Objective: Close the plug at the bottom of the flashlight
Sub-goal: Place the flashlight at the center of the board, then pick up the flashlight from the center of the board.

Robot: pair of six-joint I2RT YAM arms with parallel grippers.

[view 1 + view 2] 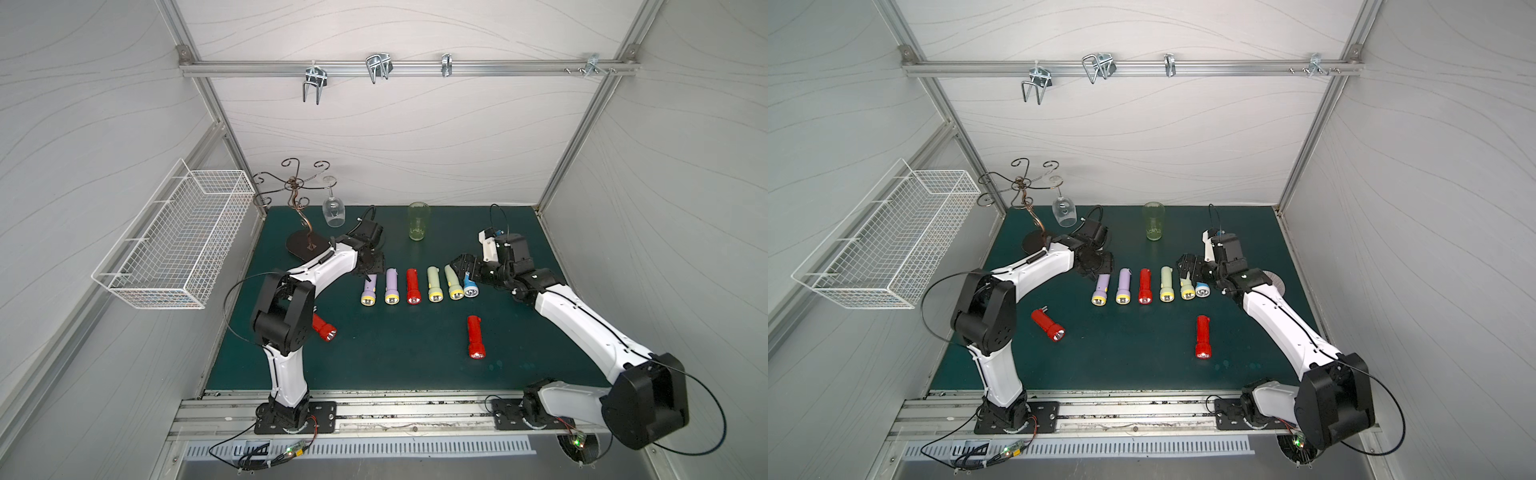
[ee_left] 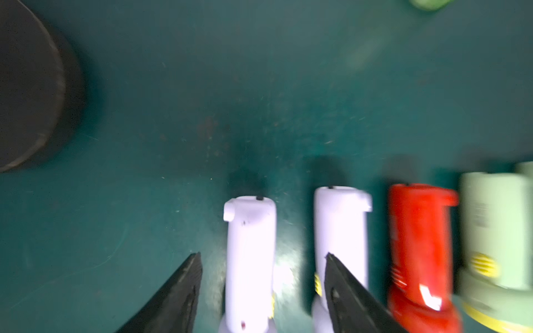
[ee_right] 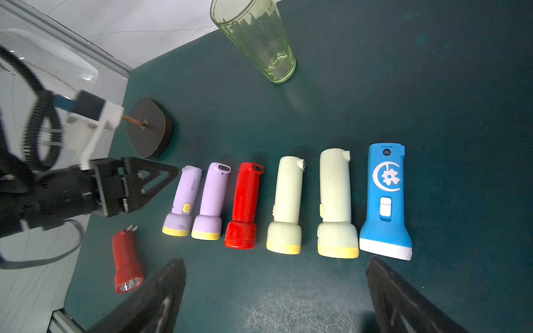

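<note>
- Eight flashlights lie on the green mat [image 1: 415, 365]. Clock directions below treat the mat in the top views as the dial, with twelve at the back wall.
- Six of them form a row across the dial's centre, lenses toward six. From the nine side to the three side they are a purple flashlight [image 2: 249, 259], a second purple flashlight [image 2: 340, 230], a red row flashlight [image 3: 245, 204], a pale green flashlight [image 3: 287, 201], a second pale green flashlight [image 3: 336, 201] and a blue flashlight [image 3: 386, 196].
- Left gripper [image 2: 263, 255]: the jaws are parted and straddle the purple flashlight around its middle, one finger on each side. Mat shows between the outer finger and the body, so it is not clamped. The wrist picture is blurred, and the inner finger crosses in front of the second purple flashlight.
- Right gripper [image 3: 275, 261]: the jaws are spread wide with only mat between them. In both top views it hangs over the three o'clock end of the row, by the second pale green and blue flashlights.
- The loose red flashlight [image 3: 127, 259] lies at eight o'clock, well apart from both grippers. Two metal prongs stand out of its rear end, so its plug is open.
- Another red flashlight [image 1: 476, 336] lies at five o'clock, lens toward six. Its plug is too small to judge.
- A green glass [image 3: 259, 40] stands upright at twelve.
- A dark-based stand [image 3: 150, 128] sits at ten, with a wine glass [image 1: 333, 210] hanging upside down from it.
</note>
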